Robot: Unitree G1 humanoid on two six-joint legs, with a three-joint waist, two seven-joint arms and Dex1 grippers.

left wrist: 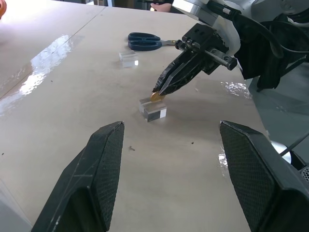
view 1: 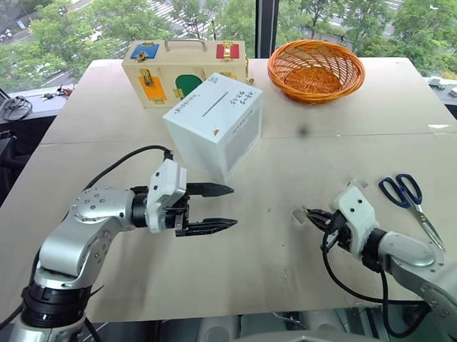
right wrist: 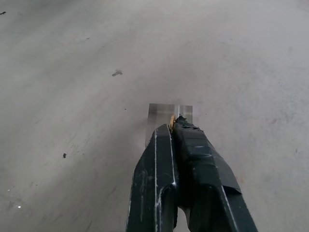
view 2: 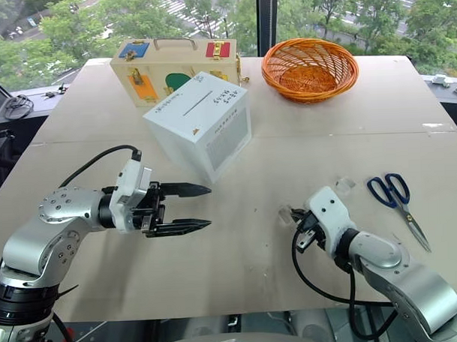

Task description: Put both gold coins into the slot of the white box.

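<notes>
Near the tabletop's front edge, right claw (left wrist: 159, 92) pinches a gold coin (left wrist: 155, 96) over a clear block (left wrist: 153, 109); left claw (view 1: 218, 207) gapes empty.

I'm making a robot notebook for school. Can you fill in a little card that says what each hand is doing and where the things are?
right gripper: shut on a gold coin, at a clear block
left gripper: open, empty, above the table
white box: behind the left gripper, slot on top
wooden box: behind the white box
basket: far right
scissors: right of the right gripper
second clear block: near the scissors
</notes>
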